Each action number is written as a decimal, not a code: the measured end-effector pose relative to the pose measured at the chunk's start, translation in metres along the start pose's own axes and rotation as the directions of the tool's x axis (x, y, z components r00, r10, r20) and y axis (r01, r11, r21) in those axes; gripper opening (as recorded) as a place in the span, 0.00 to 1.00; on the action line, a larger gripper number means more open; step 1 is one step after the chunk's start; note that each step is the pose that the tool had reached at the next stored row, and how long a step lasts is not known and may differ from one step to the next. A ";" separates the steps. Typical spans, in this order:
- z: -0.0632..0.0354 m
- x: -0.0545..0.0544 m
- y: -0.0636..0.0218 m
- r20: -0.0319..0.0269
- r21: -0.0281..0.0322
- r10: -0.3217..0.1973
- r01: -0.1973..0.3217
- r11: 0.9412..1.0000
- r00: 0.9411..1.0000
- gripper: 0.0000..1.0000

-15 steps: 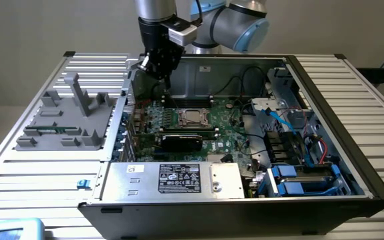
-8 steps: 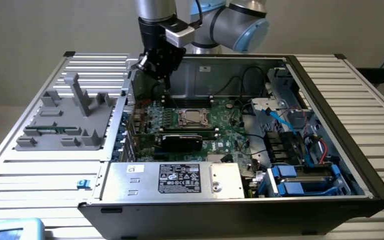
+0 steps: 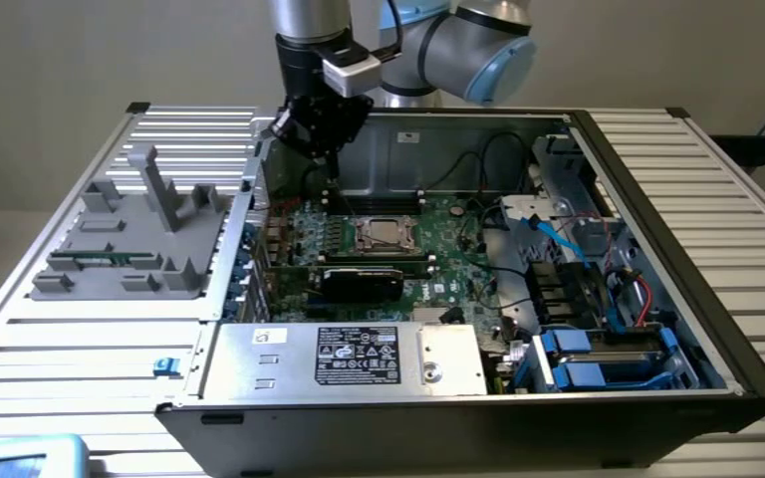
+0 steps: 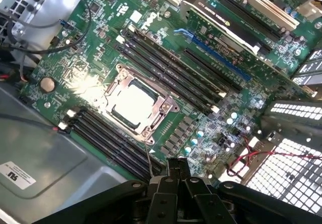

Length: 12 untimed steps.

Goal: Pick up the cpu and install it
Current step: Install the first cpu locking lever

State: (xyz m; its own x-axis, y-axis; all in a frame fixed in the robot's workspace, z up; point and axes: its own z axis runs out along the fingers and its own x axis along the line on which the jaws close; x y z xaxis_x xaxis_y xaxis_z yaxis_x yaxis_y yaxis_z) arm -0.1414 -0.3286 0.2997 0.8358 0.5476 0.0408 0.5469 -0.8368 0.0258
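Observation:
My gripper [image 3: 331, 169] hangs above the open computer case, over the back part of the green motherboard [image 3: 456, 259]. Its black fingers [image 4: 173, 169] are pressed together with nothing visible between them. The silvery socket frame [image 3: 382, 235] lies on the board below and slightly in front of the gripper. In the wrist view the socket frame [image 4: 162, 104] surrounds a bright silvery square [image 4: 133, 105]; that square is the cpu. Black memory slots [image 4: 166, 70] run along both sides of the socket.
A grey tray [image 3: 130, 234] with upright posts sits outside the case on the exterior view's left, with a thin green memory stick [image 3: 91, 261] on it. A black card [image 3: 363, 281] lies in front of the socket. Cables and blue drive bays [image 3: 589, 363] crowd the exterior view's right.

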 end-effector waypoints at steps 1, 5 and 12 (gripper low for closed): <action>0.0000 0.000 0.0000 0.000 -0.001 0.015 -0.015 1.000 1.000 0.11; 0.0000 0.000 0.0000 0.001 -0.002 0.073 -0.073 0.997 0.997 0.11; 0.0000 0.000 0.0000 0.002 -0.004 0.173 -0.173 0.985 0.985 0.11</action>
State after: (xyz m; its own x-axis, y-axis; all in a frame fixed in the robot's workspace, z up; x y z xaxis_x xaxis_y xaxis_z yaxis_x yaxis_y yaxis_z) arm -0.1414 -0.3286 0.2997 0.9179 0.3945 0.0426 0.3939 -0.9189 0.0224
